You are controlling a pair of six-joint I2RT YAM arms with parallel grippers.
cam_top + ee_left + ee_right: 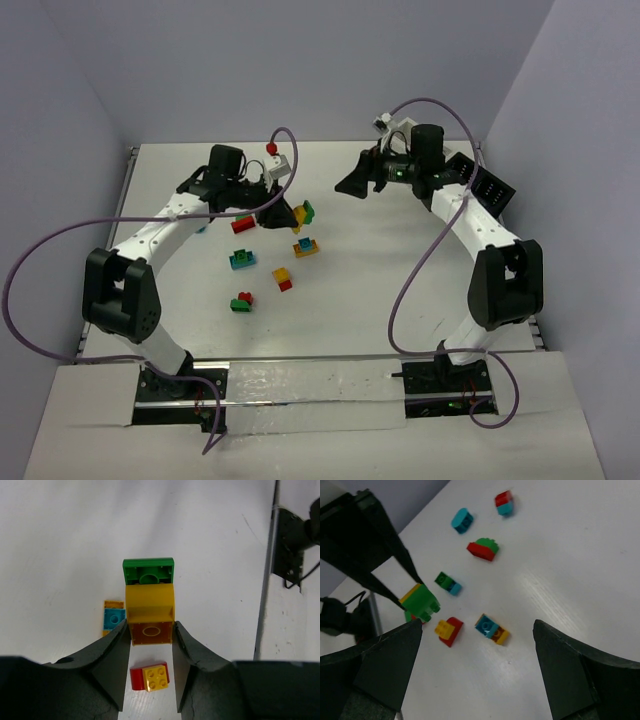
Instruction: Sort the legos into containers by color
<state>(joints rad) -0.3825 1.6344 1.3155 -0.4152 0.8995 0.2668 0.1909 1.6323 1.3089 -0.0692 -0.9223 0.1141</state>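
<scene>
My left gripper (150,631) is shut on a yellow brick with a green brick stuck on it (149,592), held well above the table; it also shows in the top view (300,214). Under the jaws lies a red-and-yellow brick (150,677), and a teal-and-orange brick (113,617) lies to the left. My right gripper (476,624) is open and empty, high over the legos. Below it are a red-yellow brick (448,630), a teal-orange brick (491,628), a green-teal brick (447,582) and a red-green brick (483,549).
More legos lie farther off: a teal one (462,520) and a red-teal pair (503,502). A black slotted container (492,190) partly shows behind the right arm; a white one partly shows there too. A table edge (265,580) runs close on the right.
</scene>
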